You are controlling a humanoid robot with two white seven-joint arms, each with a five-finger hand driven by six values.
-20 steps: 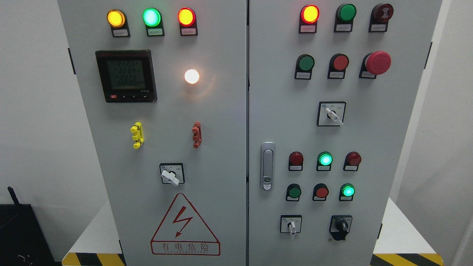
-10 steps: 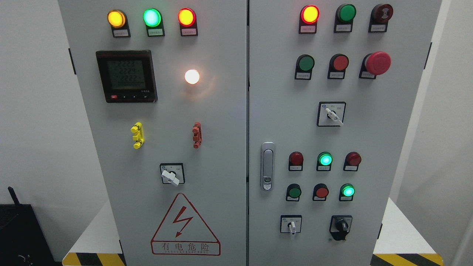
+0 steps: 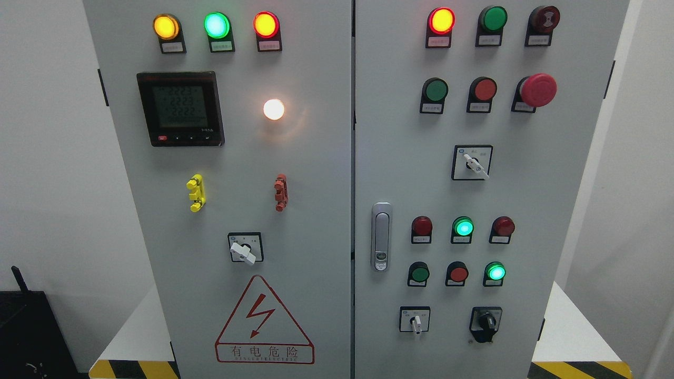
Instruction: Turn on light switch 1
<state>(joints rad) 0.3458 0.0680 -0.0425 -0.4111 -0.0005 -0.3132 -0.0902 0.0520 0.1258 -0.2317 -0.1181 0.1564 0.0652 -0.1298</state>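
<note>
A grey electrical cabinet with two doors fills the head view. The left door carries a white rotary switch with its lever pointing down-right, and a lit white lamp above it. The right door carries a white rotary switch in its middle, a small white rotary switch at the bottom, and a black rotary switch beside it. No label tells which is switch 1. Neither of my hands shows in the view.
Lit yellow, green and red lamps top the left door, over a digital meter. A red mushroom stop button, push buttons and a door handle sit on the right door. A black object stands at lower left.
</note>
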